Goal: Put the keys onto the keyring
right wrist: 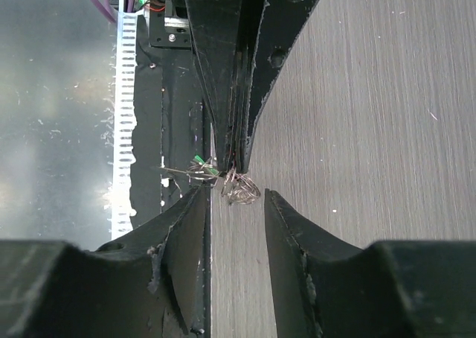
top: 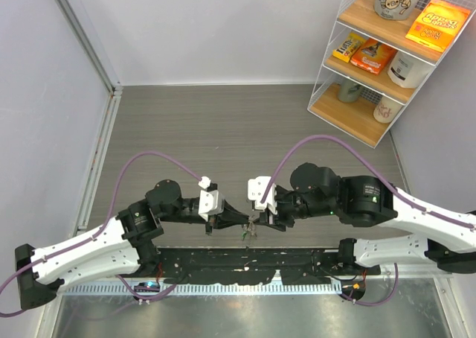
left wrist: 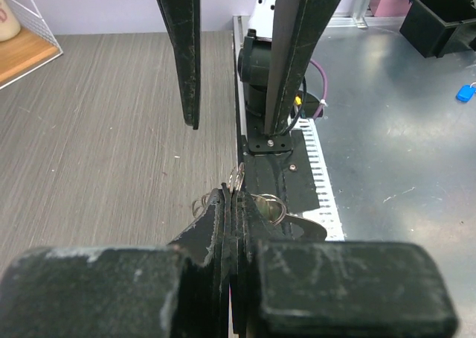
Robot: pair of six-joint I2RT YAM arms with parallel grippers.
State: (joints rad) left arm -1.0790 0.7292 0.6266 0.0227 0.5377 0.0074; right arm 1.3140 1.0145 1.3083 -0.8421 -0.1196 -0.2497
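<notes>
The keyring (right wrist: 242, 188) is a tangle of thin silvery wire loops with a small green piece (right wrist: 200, 161) on its left side. My left gripper (left wrist: 232, 194) is shut on it, and loops stick out on both sides of the pinched tips (left wrist: 271, 205). My right gripper (right wrist: 234, 195) faces it tip to tip, open, with one finger on each side of the loops and not touching them. From above, both grippers (top: 251, 223) meet near the table's front edge. A thin silver sliver (right wrist: 175, 173) lies by the green piece; I cannot make out single keys.
A black mat (top: 245, 267) and a white toothed strip (right wrist: 126, 92) run along the near edge beside bare metal. A wire shelf (top: 387, 55) with boxes and mugs stands at the back right. A black bin (left wrist: 446, 18) sits past the metal plate.
</notes>
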